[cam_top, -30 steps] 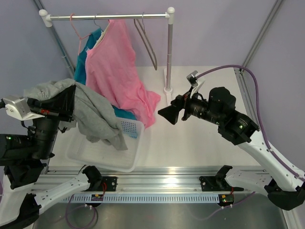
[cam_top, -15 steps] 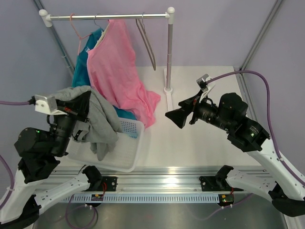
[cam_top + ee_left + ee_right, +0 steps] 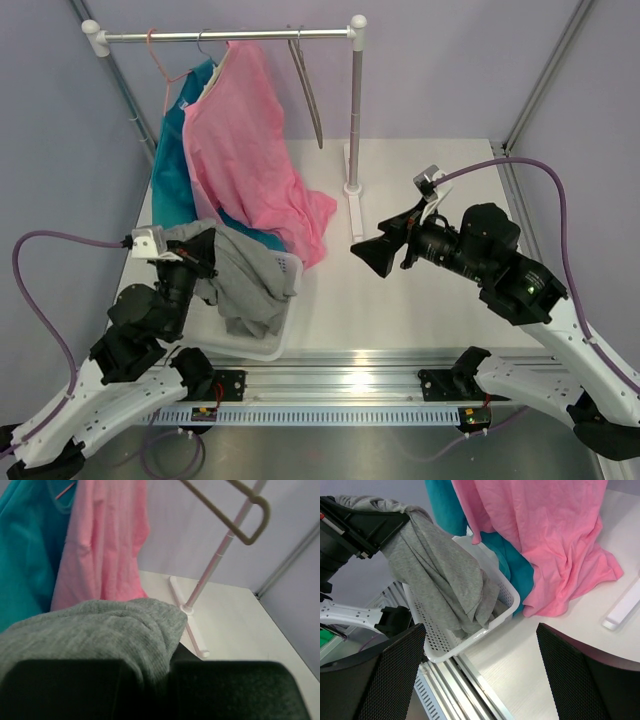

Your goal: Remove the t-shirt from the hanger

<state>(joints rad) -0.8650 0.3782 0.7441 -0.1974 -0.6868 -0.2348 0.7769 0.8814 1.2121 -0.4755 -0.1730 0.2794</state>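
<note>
The grey t-shirt (image 3: 250, 288) is off the hanger and hangs from my left gripper (image 3: 205, 260), which is shut on its bunched fabric. Its lower part lies in the white basket (image 3: 262, 345). In the left wrist view the t-shirt (image 3: 100, 630) drapes over my shut left gripper (image 3: 170, 666). In the right wrist view the t-shirt (image 3: 440, 580) sags into the basket (image 3: 512, 599). The greyish-brown hanger (image 3: 308, 95) hangs bare on the rail; it also shows in the left wrist view (image 3: 235, 517). My right gripper (image 3: 375, 255) is open and empty over the table, right of the basket (image 3: 480, 680).
A white clothes rail (image 3: 225, 36) spans the back, its post (image 3: 355, 110) on a foot (image 3: 352, 190). A pink garment (image 3: 245, 150) and a teal-blue garment (image 3: 170, 190) hang there and trail onto the table behind the basket. Purple walls enclose the table.
My left arm has swung down and toward the near edge, lowering the grey t-shirt into the basket. My right arm has drifted slightly right, still open.
</note>
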